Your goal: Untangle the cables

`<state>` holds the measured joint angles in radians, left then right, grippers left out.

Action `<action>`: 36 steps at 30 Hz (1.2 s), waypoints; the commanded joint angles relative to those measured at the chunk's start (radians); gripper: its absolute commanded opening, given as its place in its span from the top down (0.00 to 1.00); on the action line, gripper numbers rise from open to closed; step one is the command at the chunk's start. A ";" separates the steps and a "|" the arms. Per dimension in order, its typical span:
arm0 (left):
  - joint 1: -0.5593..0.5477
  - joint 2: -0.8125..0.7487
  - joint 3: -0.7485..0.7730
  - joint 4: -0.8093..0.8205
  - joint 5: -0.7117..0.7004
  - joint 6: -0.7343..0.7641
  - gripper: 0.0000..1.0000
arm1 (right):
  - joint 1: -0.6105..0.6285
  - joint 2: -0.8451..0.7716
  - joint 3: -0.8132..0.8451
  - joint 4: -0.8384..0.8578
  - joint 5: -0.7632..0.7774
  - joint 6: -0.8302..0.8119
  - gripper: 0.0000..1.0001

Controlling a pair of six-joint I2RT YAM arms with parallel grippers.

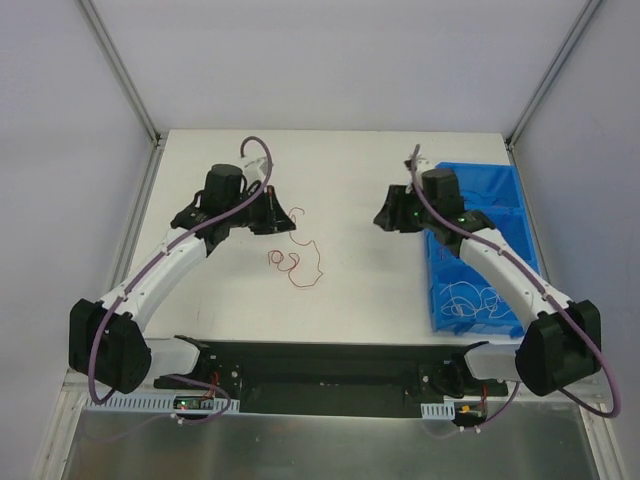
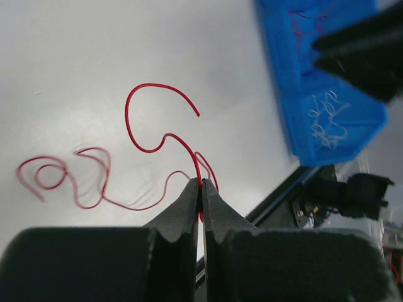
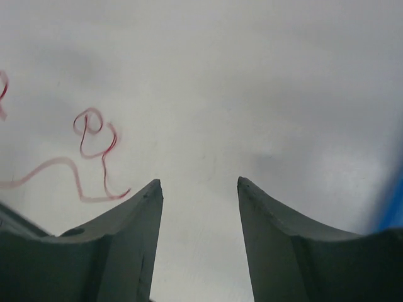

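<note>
A thin curly red cable [image 1: 292, 262] lies on the white table [image 1: 350, 170] between the arms. My left gripper [image 1: 287, 222] is shut on one end of it; in the left wrist view the red cable [image 2: 153, 85] runs up from between the shut fingertips [image 2: 201, 184] and loops left over the table. My right gripper [image 1: 383, 219] is open and empty, hovering to the right of the cable. In the right wrist view the gripper [image 3: 198, 182] is open over bare table, with the red cable [image 3: 104, 165] to its left. No purple or blue cable lies on the table.
A blue bin [image 1: 498, 190] stands at the right under the right arm, with thin white wires [image 1: 470, 300] in its near compartment. It also shows in the left wrist view [image 2: 293, 119]. The table's black front rail [image 1: 320, 365] runs along the near edge.
</note>
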<state>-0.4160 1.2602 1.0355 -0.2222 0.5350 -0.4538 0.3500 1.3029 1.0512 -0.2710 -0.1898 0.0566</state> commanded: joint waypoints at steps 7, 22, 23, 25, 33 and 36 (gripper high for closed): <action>0.109 0.148 -0.181 0.107 -0.190 -0.153 1.00 | 0.349 0.143 -0.037 0.188 -0.198 0.078 0.36; 0.137 0.085 -0.298 0.150 -0.257 -0.212 0.63 | 0.445 0.429 0.148 0.228 -0.181 0.089 0.24; 0.140 0.067 -0.305 0.149 -0.257 -0.215 0.59 | 0.446 0.440 0.167 0.207 -0.171 0.074 0.23; 0.143 0.009 -0.324 0.149 -0.268 -0.209 0.47 | 0.446 0.455 0.196 0.173 -0.145 0.051 0.19; 0.169 -0.290 -0.384 0.109 -0.332 -0.143 0.22 | 0.464 0.578 0.363 0.081 -0.090 -0.004 0.07; 0.169 -0.386 -0.374 0.072 -0.388 -0.094 0.20 | 0.491 0.653 0.466 0.014 -0.048 -0.050 0.06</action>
<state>-0.2573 0.9756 0.6621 -0.1108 0.2317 -0.6247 0.8047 1.8851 1.3903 -0.1600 -0.2989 0.0803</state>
